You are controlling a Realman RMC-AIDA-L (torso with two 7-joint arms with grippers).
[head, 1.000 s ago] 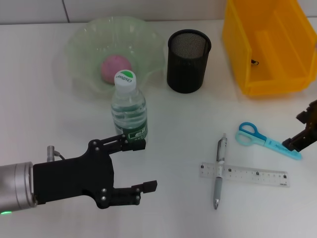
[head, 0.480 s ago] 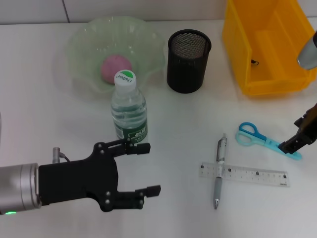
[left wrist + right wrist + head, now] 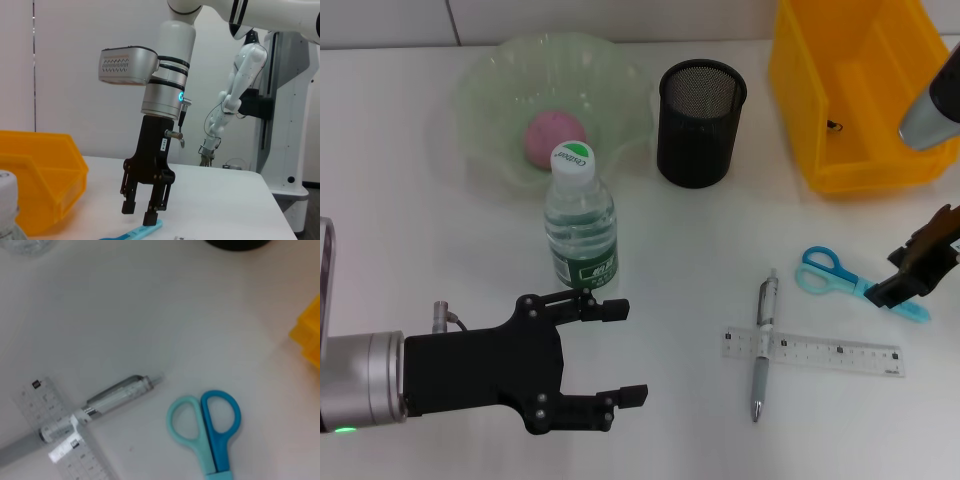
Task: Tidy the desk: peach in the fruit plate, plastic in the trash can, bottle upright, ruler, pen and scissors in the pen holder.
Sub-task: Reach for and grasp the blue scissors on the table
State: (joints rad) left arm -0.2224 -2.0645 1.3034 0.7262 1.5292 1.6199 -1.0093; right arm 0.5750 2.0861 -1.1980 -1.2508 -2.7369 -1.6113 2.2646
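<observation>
1. Head view: desk [image 3: 440,250] fills frame. Plate [image 3: 495,75] upper left w/ peach [image 3: 545,137] inside.
2. Bottle [image 3: 581,215] upright, just below plate, left of center.
3. Pen holder [image 3: 700,122] top center, upright. Trash can [image 3: 860,90] upper right. Plastic not visible.
4. Left gripper [image 3: 617,352] lower left, fingers spread apart, holding nothing, just below bottle, not touching it.
5. Right gripper [image 3: 900,285] at right edge, over blade end of scissors [image 3: 845,280]. Left wrist view: right gripper [image 3: 141,211] points straight down, jaws apart by a wide gap, tips just above the scissors [image 3: 132,233] blade. Can't tell if touching.
6. Scissors flat on desk, right of center, handles pointing left, blades toward right edge.
7. Pen [image 3: 763,345] lies roughly vertical in frame, lower center-right, crossing over left end of ruler [image 3: 830,352]. Ruler lies near horizontal, below scissors, apart from them.
8. Right wrist view: scissors [image 3: 210,427] handles lower center, pen [image 3: 100,402] and ruler [image 3: 65,440] crossed at lower left, yellow can corner [image 3: 310,337] at right edge, holder base at top edge.
</observation>
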